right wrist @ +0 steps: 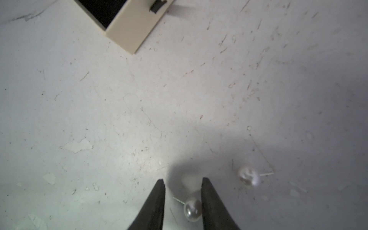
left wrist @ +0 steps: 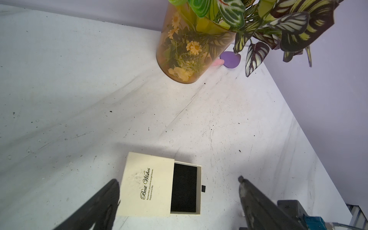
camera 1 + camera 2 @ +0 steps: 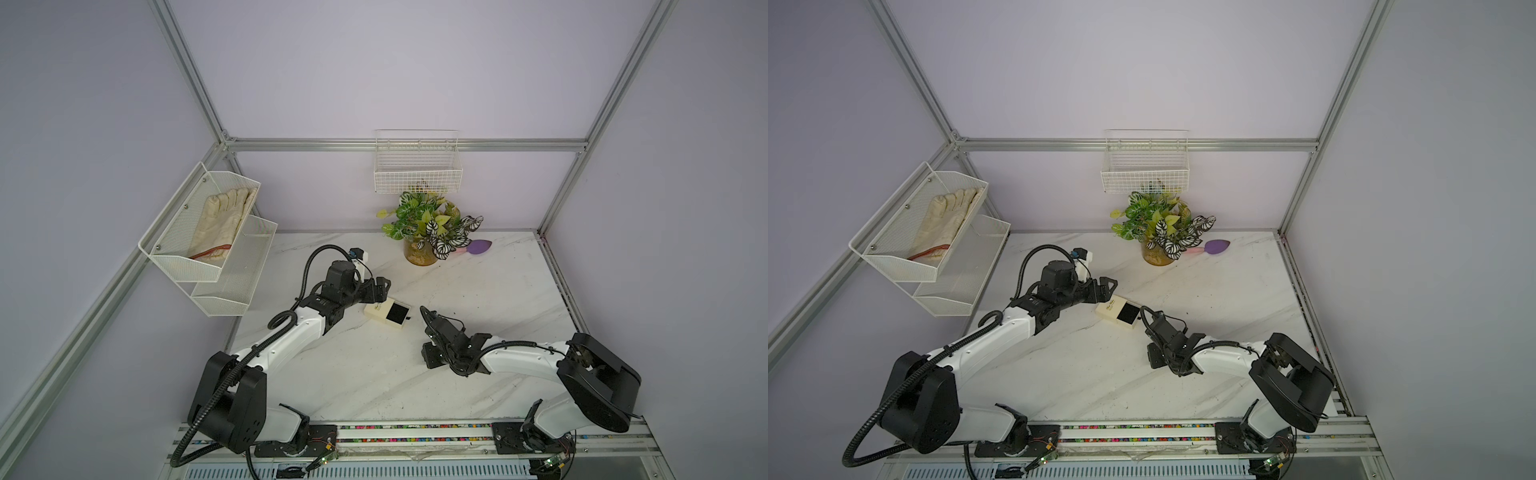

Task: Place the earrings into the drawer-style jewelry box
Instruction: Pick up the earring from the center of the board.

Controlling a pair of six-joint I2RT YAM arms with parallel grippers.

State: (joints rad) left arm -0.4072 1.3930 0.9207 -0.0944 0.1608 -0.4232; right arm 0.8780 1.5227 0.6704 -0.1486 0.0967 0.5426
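Evidently the right end effector (image 1: pixel 182 179) stood partly open astride one of the earrings (image 1: pixel 192 210), poised to pinch it. The other stud (image 1: pixel 248 176) lay beside, both between the central drawer-style jewelry box (image 2: pixel 147 185) and the right edge of the tabletop (image 1: pixel 99 111). The left end effector (image 2: pixel 177 178), wide and empty, hovered above the box.

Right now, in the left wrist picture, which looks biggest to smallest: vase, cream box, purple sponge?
1. The vase and the cream box: about alike; the box sits nearer, so unranked.
2. The purple sponge: clearly smallest.
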